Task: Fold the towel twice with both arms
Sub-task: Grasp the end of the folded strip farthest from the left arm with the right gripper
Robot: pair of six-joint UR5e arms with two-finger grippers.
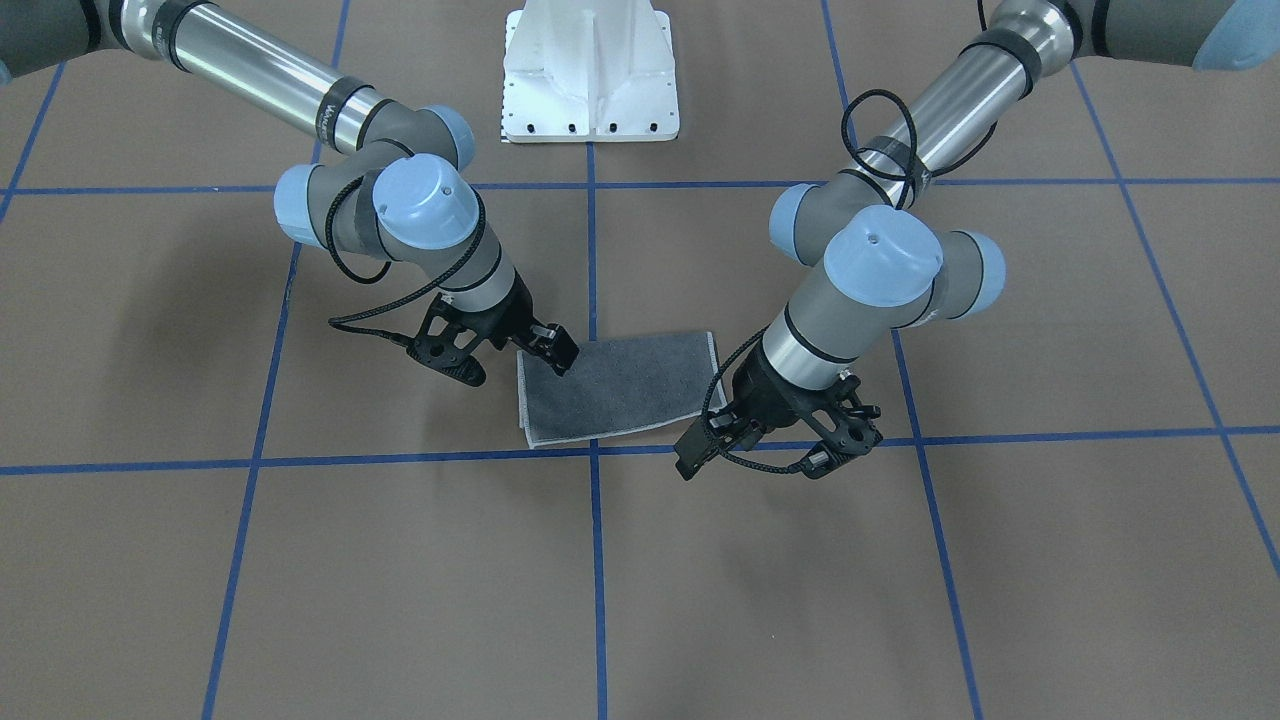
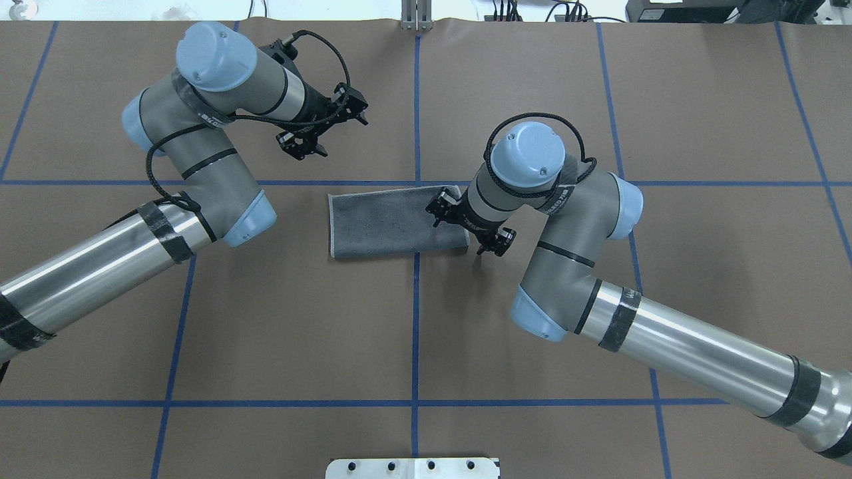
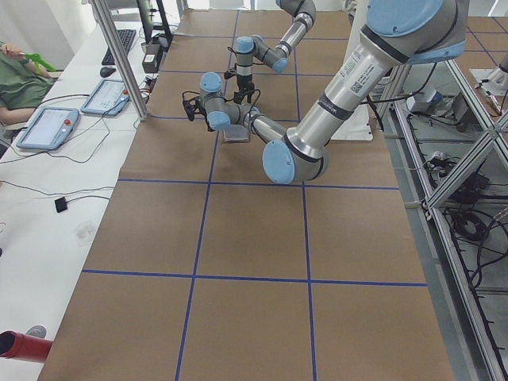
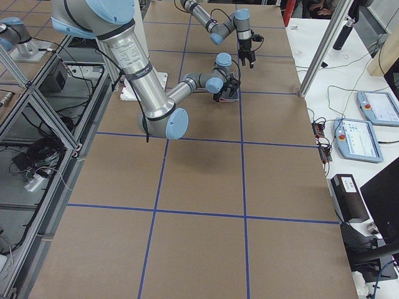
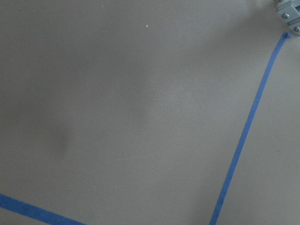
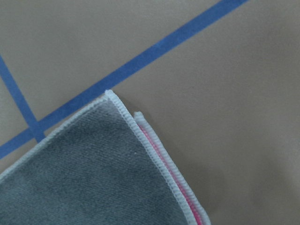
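Small terry towel [image 1: 620, 385], grey side up, folded once, on brown bench [image 1: 300, 560]. Right tool [image 1: 558, 352] over one end, left tool [image 1: 690, 458] beside other; both open, holding nothing. 2nd fold: pinch both layers, match edging.

One towel [image 1: 615, 388], one left arm [image 1: 880, 270], one right arm [image 1: 420, 215], one white pedestal [image 1: 590, 75].

Left arm [image 1: 938, 100] and right arm [image 1: 250, 72]: polished silver tubes banded in black, one band with white lettering; grey joint housings closed by round light blue caps. A braided black cable loops loosely beside each wrist. Left gripper [image 1: 692, 458] and right gripper [image 1: 560, 352]: black, each flanked by an openwork black bracket. White pedestal base [image 1: 590, 80]: ribbed, its foot plate edged with dark holes.
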